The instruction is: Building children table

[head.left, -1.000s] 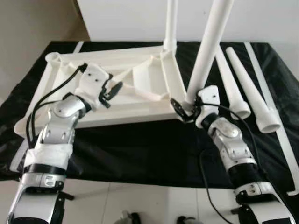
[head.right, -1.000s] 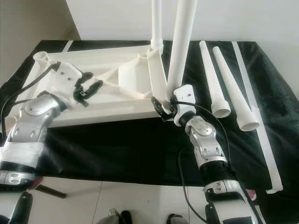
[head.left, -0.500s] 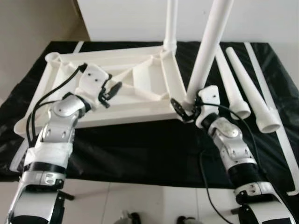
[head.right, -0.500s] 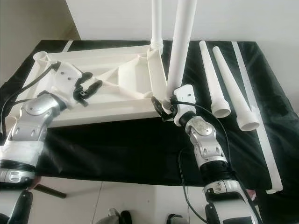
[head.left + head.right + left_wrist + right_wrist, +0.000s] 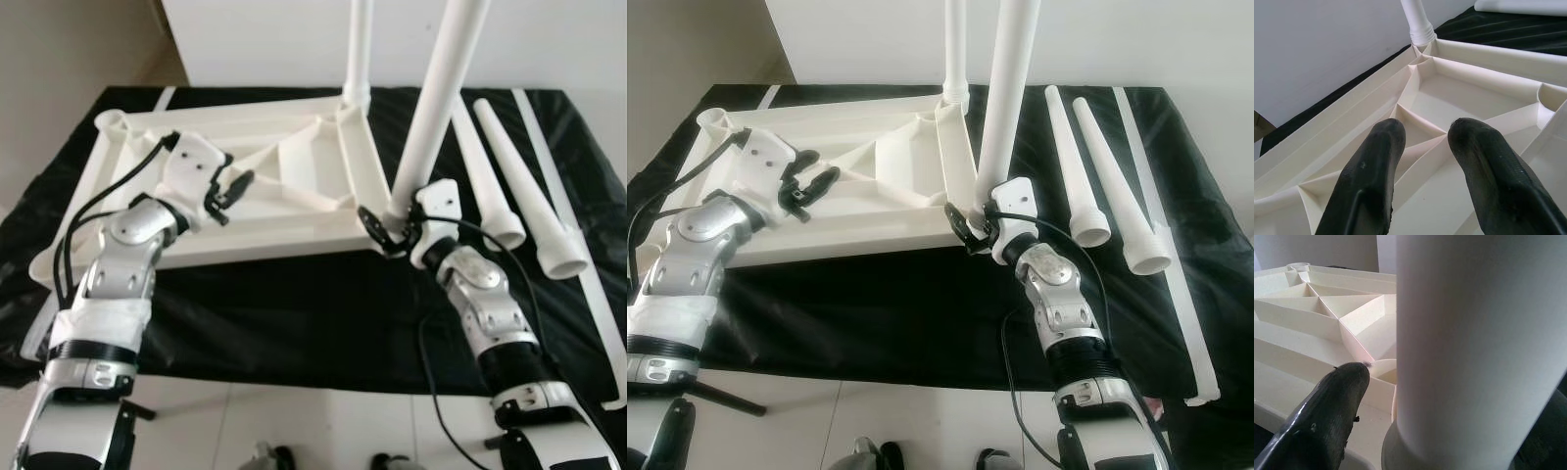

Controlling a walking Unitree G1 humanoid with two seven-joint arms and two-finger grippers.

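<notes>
A white children's tabletop (image 5: 245, 235) lies upside down on a black cloth, its ribs facing up. One white leg (image 5: 359, 49) stands upright in the far right corner socket. My right gripper (image 5: 392, 229) is open around a second leg (image 5: 436, 108) low down, where its base meets the near right corner socket; in the right wrist view this leg (image 5: 1474, 342) stands beside one black finger (image 5: 1334, 406). My left gripper (image 5: 233, 196) hovers open and empty over the ribbed underside (image 5: 1459, 103). Two loose tapered legs (image 5: 490, 186) (image 5: 534, 206) lie to the right.
A long thin white strip (image 5: 578, 245) lies along the cloth's right edge, and another (image 5: 163, 98) at the far left corner. The cloth's front edge (image 5: 294, 377) drops to a pale tiled floor. A white wall (image 5: 274, 39) rises behind.
My left gripper has edged slightly toward the far side over the tabletop. The right gripper and its leg have stayed put.
</notes>
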